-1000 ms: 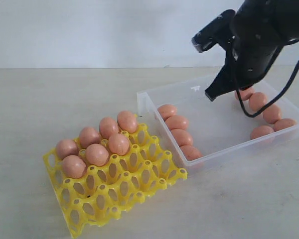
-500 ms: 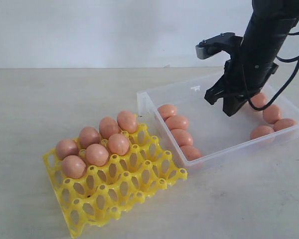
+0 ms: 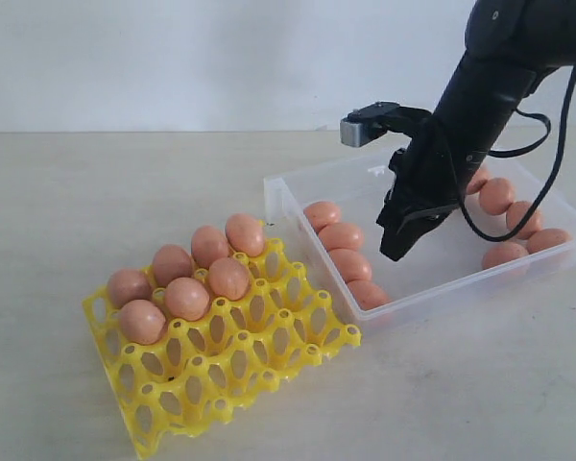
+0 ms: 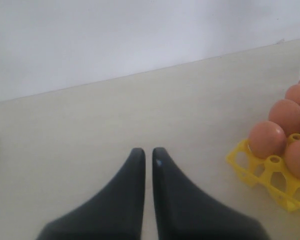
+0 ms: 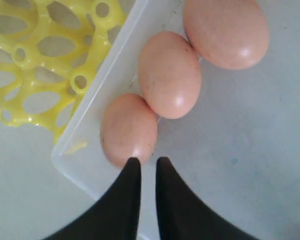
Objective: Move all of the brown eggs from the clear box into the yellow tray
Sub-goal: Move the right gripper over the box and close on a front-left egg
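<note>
The yellow tray (image 3: pixel 259 355) sits at the front left with several brown eggs (image 3: pixel 187 298) in its far-left cups. To its right stands the clear box (image 3: pixel 432 293), with a row of brown eggs (image 3: pixel 341 236) along its left wall and more eggs (image 3: pixel 523 219) at its far right. My right gripper (image 3: pixel 392 252) hangs inside the box, tips down beside the left row. In the right wrist view its fingertips (image 5: pixel 148 162) stand shut but for a thin slit, empty, at the end of the nearest egg (image 5: pixel 128 129). My left gripper (image 4: pixel 148 151) is shut and empty over bare table, left of the tray (image 4: pixel 255 172).
A black cable (image 3: pixel 547 182) loops from the right arm over the box's far-right eggs. The box's left wall (image 5: pixel 97 82) runs close along the tray's edge (image 5: pixel 40 75). Pale table (image 3: pixel 96 192) spreads around both containers, with a white wall behind.
The right arm has swung left and down across the box, from above the far-right eggs to beside the left row. Eggs, tray and box have not moved.
</note>
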`<state>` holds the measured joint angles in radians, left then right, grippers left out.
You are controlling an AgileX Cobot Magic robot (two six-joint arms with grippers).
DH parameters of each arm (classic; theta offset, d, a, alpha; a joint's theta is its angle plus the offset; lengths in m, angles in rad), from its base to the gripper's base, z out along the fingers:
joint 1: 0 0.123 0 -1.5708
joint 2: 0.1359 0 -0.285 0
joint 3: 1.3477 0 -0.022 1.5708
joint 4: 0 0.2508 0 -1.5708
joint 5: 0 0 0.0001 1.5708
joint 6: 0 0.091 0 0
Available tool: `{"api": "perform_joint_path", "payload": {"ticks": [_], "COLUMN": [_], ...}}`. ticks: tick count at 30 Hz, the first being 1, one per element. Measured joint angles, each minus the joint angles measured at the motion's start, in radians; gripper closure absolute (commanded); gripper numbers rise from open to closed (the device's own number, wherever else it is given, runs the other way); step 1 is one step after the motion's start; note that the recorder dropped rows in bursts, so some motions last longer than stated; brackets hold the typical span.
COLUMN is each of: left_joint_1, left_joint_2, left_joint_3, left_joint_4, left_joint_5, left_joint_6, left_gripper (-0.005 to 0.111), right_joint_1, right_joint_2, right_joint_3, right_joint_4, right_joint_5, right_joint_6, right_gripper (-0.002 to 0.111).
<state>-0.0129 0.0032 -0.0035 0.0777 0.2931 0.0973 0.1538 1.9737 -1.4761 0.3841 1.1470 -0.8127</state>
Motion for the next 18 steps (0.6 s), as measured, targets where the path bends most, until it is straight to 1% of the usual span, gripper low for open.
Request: {"api": "perform_joint_path", "payload": {"ticks": [1,2,3,5,10,14,18], "left_joint_1": [0.0,0.0,0.0,0.0,0.0,0.0,0.0], "left_joint_2": [0.0,0.0,0.0,0.0,0.0,0.0,0.0], "left_joint_3": [0.0,0.0,0.0,0.0,0.0,0.0,0.0], "left_joint_4": [0.0,0.0,0.0,0.0,0.0,0.0,0.0], "left_joint_5": [0.0,0.0,0.0,0.0,0.0,0.0,0.0], "left_joint_6": [0.0,0.0,0.0,0.0,0.0,0.0,0.0], "left_gripper": [0.103,0.103,0.103,0.103,0.103,0.103,0.103], "right_joint_1": [0.0,0.0,0.0,0.0,0.0,0.0,0.0], "right_joint_2": [0.005,0.009,0.013,0.018,0.025,0.056,0.089], "right_joint_3": [0.0,0.0,0.0,0.0,0.0,0.0,0.0], "right_joint_4": [0.007,0.014,0.018,0.022,0.055,0.144,0.171], "right_joint_5": [-0.012,-0.023,-0.043,-0.073,-0.133,-0.145,-0.15], "right_joint_6": [-0.021,-0.044,-0.066,-0.096,-0.125,-0.145,-0.173], "right_gripper": [0.076,0.065,0.059,0.05,0.052,0.052,0.052]}}
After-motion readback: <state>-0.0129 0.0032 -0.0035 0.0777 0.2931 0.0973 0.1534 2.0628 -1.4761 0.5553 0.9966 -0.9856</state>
